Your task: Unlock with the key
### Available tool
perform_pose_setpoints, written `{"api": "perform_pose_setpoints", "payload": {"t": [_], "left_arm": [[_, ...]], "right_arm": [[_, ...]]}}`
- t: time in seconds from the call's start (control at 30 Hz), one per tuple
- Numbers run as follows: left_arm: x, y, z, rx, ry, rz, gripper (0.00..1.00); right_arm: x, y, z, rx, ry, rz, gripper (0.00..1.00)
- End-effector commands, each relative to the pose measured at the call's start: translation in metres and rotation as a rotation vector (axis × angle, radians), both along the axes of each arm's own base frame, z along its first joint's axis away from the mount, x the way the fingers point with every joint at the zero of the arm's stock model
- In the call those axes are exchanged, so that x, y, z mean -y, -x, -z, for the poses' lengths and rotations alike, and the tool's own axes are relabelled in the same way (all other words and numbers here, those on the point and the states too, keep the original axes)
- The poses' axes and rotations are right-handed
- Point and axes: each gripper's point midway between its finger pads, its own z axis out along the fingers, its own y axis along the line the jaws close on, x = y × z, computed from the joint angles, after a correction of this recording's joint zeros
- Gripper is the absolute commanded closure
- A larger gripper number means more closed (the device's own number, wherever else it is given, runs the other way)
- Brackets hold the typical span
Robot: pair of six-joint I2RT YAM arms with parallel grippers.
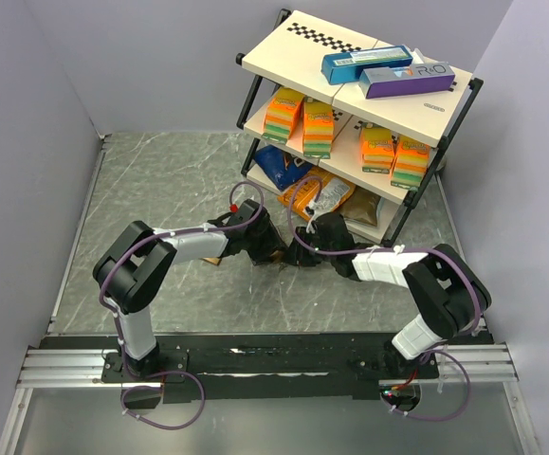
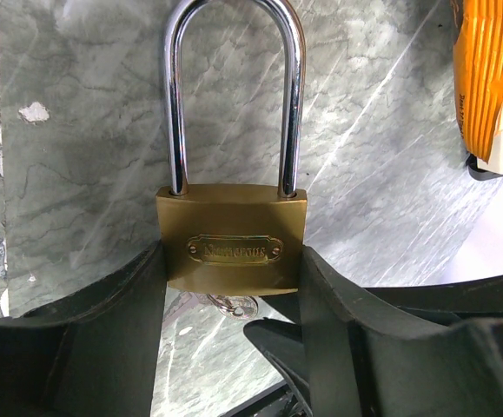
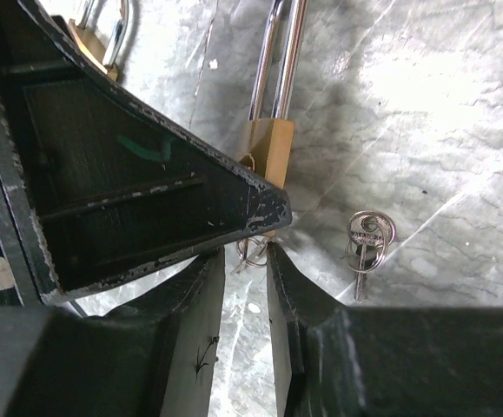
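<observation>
Key, small, thin and silver, on a wire ring [image 2: 231, 305]: it sits at the bottom end of a brass padlock with a long silver shackle [image 2: 232, 248]. Both are near the middle of the grey marbled desk [image 1: 160, 180], slightly toward its near edge. Whether the key is already in the keyhole I cannot tell.

My left fingers [image 2: 103, 339] are clamped on the two sides of the brass padlock's body, with the shackle pointing away. I judge this steadies the lock and leaves the keyhole end free.

My right fingers [image 3: 195, 330] face that end from the opposite side. Only a narrow gap shows between them, and their tips are right at the key's ring. Whether they pinch it I cannot tell.

A separate bunch of silver keys [image 3: 368, 236] lies on the desk near the padlock, untouched.
</observation>
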Motion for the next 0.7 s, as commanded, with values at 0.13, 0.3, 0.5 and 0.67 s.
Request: {"api": "perform_pose_setpoints", "payload": {"t": [0.13, 0.3, 0.5, 0.67], "left_arm": [[-0.014, 0.014, 0.026, -0.082, -0.076, 0.004, 0.99], [-0.014, 0.013, 0.026, -0.078, -0.081, 0.007, 0.99], [-0.015, 0.014, 0.027, -0.083, -0.083, 0.007, 0.99], [-0.014, 0.016, 0.029, -0.089, -0.079, 0.018, 0.99]], "right_arm": [[-0.006, -0.001, 0.005, -0.003, -0.030, -0.019, 0.68], [-0.008, 0.000, 0.008, -0.008, -0.029, -0.025, 0.72], [-0.007, -0.004, 0.011, -0.004, -0.015, -0.017, 0.84], [-0.009, -0.010, 0.011, 0.001, -0.010, -0.016, 1.00]]}}
